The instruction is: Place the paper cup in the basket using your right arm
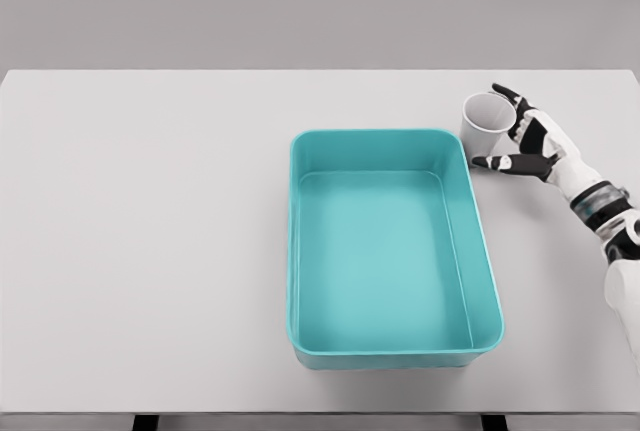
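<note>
Paper cup (488, 123) stands upright on the table (150, 251), just beyond the basket's (480, 241) far right corner at about one o'clock. The right robot hand (522, 136) sits at its three o'clock, fingers spread around it, not visibly clamped. Open room lies behind; the basket rim blocks a low sweep.

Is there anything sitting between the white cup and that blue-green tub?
Nothing. In the head view only a narrow strip of bare table separates the paper cup from the basket.
</note>
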